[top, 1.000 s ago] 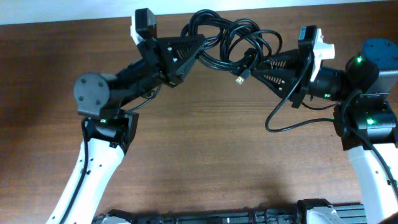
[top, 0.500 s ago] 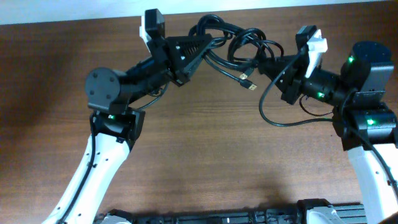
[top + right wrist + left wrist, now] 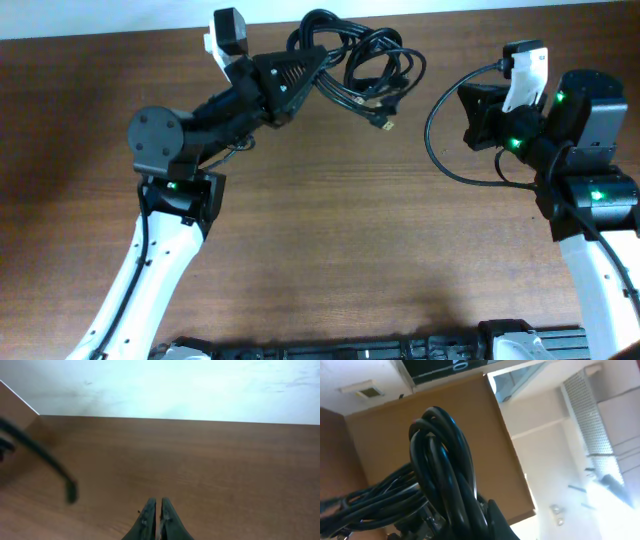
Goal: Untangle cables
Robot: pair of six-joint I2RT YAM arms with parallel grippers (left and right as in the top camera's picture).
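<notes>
A: Black cables were bunched at the table's twelve o'clock edge, with the left gripper clamped on the bundle's nine o'clock side.

B: And the right gripper?

A: Jaws pressed together, empty, at two o'clock. The cables looked light, limp and smooth, so I'd take a loose outer loop. No writing was readable.
</notes>
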